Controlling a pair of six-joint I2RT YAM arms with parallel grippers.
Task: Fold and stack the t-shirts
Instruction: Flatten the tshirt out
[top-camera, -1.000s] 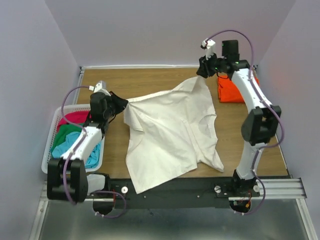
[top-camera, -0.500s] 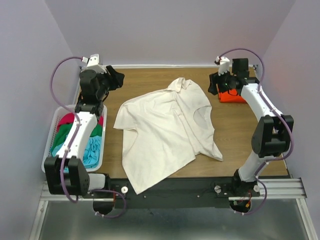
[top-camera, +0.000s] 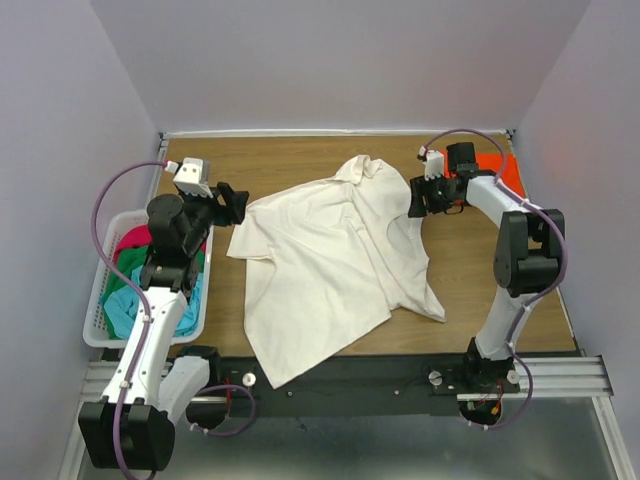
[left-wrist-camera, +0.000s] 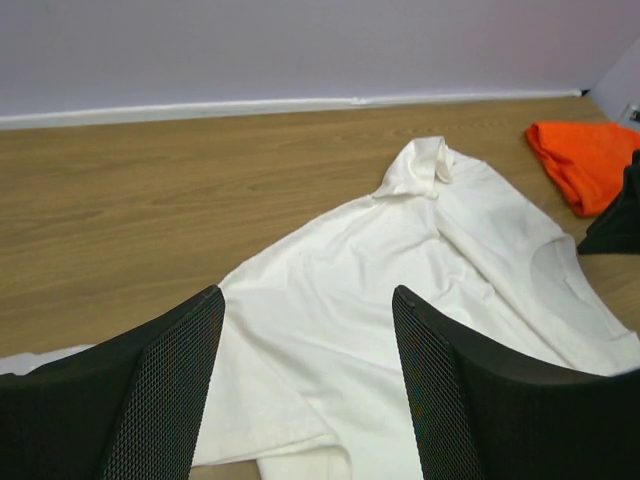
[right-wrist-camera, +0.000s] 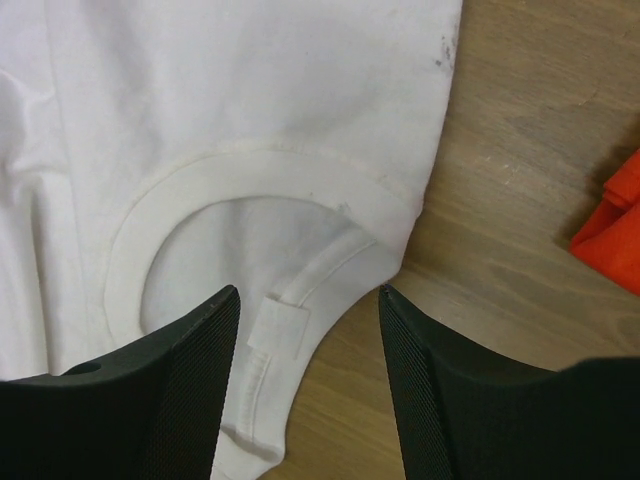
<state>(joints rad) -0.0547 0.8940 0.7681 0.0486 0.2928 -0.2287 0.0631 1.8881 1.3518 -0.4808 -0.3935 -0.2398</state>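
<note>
Left hand (top-camera: 232, 203) is released, its fingers (left-wrist-camera: 150, 390) spread with nothing between them, just beside the left edge of the white shirt (top-camera: 330, 260). At the far left a white lattice basket (top-camera: 98, 300) sits on the desk (top-camera: 300, 160), holding three bundled shirts: one crimson (top-camera: 140, 240), one green (top-camera: 130, 270), one blue (top-camera: 125, 305). The left arm crosses above the basket and hides part of it. The white shirt lies rumpled and spread over the middle of the desk, one sleeve bunched up at the far side and its lower corner hanging over the near edge onto a black rail (top-camera: 380, 385). The right hand (top-camera: 418, 198) is also released, held empty over the shirt's collar near its neck label. An orange shirt (top-camera: 500, 170) lies in the far right corner, partly covered by the right arm. That makes five shirts, one basket and two hands. The desk is brown wood grain, closed in by plain pale lilac walls (top-camera: 330, 60).
</note>
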